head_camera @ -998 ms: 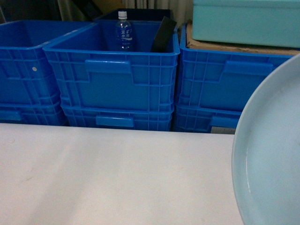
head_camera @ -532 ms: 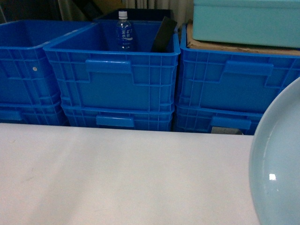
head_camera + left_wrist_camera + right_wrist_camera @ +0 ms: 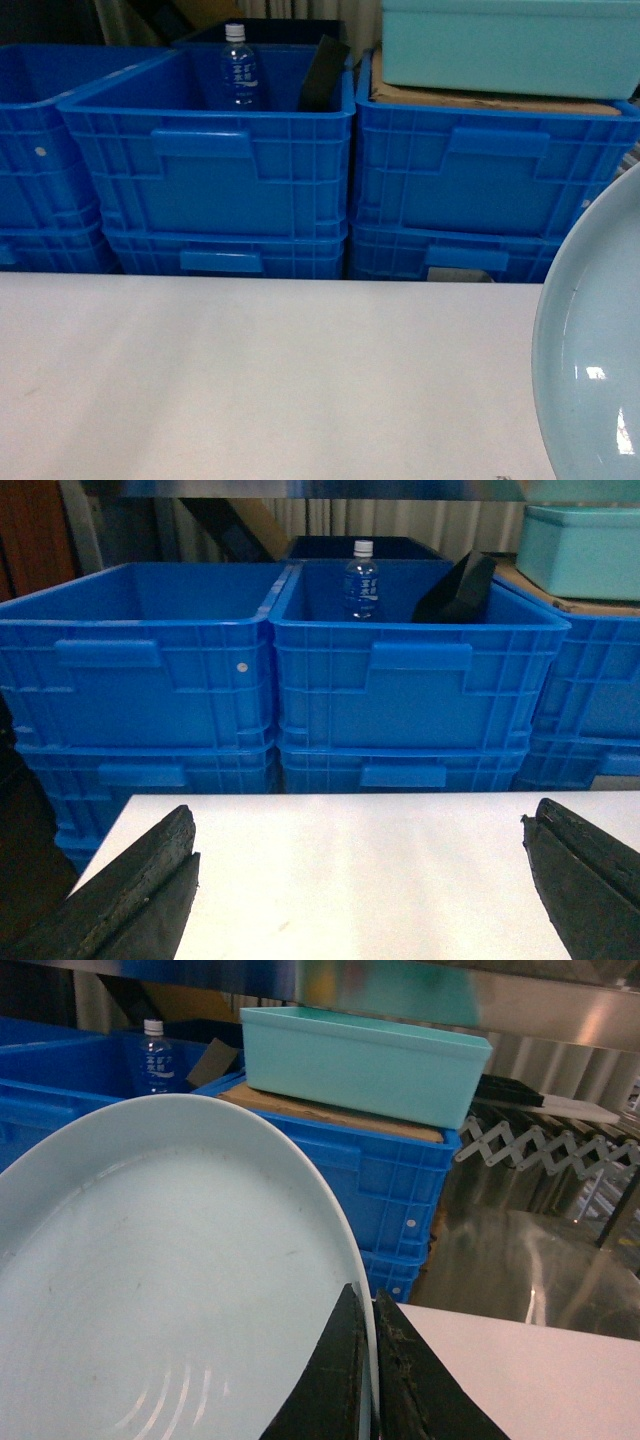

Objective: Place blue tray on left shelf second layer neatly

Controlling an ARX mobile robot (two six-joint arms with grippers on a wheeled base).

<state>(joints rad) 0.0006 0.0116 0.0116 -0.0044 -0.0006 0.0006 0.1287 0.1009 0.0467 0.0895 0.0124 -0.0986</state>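
Blue tray (image 3: 160, 1290), pinched by right gripper (image 3: 365, 1380), faces stacked blue crates (image 3: 210, 170).

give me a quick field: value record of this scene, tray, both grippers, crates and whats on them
blue tray: pale round dish, rim pinched by the right gripper, at the right edge of the head view over the white table
left gripper: open, empty, above the table
blue crates: stacked in a row behind the table
water bottle: upright inside the middle top crate
teal box: on cardboard on the right crate stack
shelf second layer: cannot tell from these views
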